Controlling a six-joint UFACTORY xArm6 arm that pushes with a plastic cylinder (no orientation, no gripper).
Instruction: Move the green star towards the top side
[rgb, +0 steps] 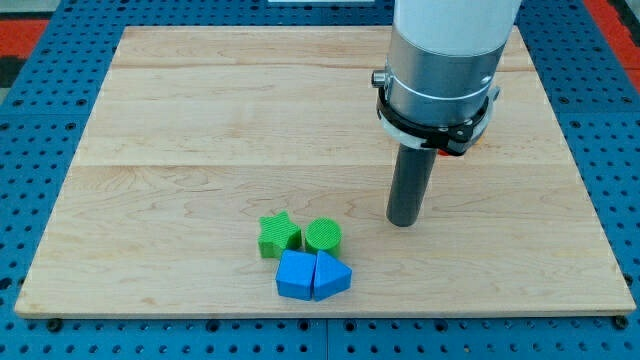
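The green star (278, 236) lies on the wooden board (200, 120) near the view's bottom centre. A green cylinder (324, 236) sits right beside it on the view's right. Just below them lie a blue block (295, 275) and a blue triangular block (333, 276), touching each other. My tip (404, 222) rests on the board to the view's right of the green cylinder, apart from all blocks, roughly level with the star.
The arm's grey body (440, 60) rises above the rod at the view's top right. A small orange-red object (478, 138) peeks out behind the arm's collar. A blue pegboard (40, 120) surrounds the board.
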